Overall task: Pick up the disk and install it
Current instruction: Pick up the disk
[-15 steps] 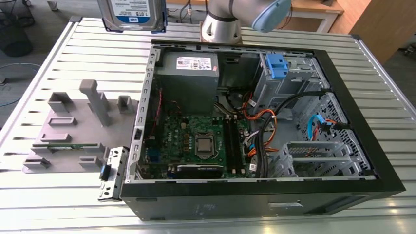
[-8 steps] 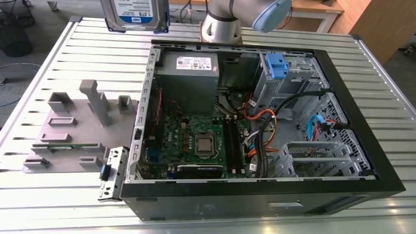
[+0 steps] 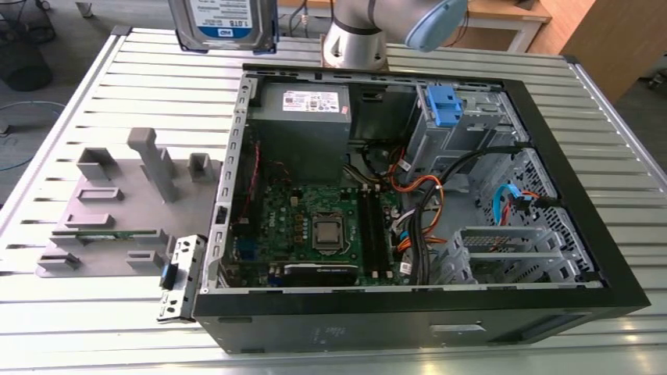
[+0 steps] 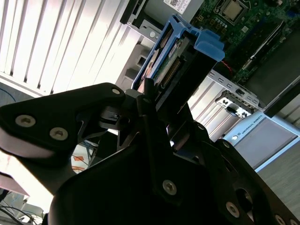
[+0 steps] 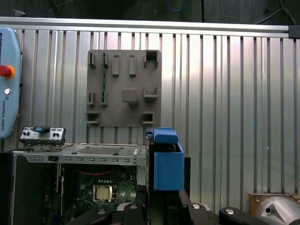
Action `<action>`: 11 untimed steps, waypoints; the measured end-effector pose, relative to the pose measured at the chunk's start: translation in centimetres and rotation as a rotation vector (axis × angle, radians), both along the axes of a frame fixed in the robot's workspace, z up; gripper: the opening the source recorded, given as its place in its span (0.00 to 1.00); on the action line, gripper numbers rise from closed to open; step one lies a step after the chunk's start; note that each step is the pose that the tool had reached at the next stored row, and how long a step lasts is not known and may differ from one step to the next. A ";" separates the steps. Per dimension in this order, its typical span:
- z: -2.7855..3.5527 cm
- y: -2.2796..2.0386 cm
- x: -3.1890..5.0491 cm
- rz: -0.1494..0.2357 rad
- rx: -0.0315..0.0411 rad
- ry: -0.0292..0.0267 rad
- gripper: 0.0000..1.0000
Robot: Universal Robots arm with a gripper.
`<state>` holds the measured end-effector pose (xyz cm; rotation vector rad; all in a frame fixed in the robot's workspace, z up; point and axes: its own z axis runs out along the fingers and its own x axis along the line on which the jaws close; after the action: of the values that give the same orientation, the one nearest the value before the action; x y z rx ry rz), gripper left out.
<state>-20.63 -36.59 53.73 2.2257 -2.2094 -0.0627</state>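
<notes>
The disk (image 3: 225, 25) hangs high over the far edge of the table, its white-and-blue label facing the exterior view. It is left of the arm's grey column (image 3: 357, 35) and behind the open computer case (image 3: 417, 303). In the second wrist view my gripper (image 4: 158, 101) is shut on the disk (image 4: 174, 63), with black fingers (image 4: 149, 108) clamping its flat faces and a blue rail tab on its end. In the first wrist view the disk (image 5: 167, 165) stands edge-on above my gripper (image 5: 161, 206), blue rail toward the camera.
The case lies on its side with the motherboard (image 3: 328, 223), a grey power supply (image 3: 300, 109), cables and a blue clip (image 3: 443, 105) in the drive bay. A grey fixture board (image 3: 115, 203) lies at the exterior view's left. A control pendant (image 5: 8, 84) rests on the slatted table.
</notes>
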 end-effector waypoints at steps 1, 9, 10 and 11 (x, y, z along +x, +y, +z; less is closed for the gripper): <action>-0.02 0.00 0.10 0.000 -0.0001 0.0001 0.35; -0.43 0.00 1.85 0.000 -0.0006 0.0001 0.35; -0.46 0.00 2.08 0.000 -0.0005 0.0000 0.35; -0.50 0.00 2.33 0.000 -0.0006 0.0000 0.35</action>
<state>-18.30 -36.59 53.23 2.2255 -2.2090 -0.0621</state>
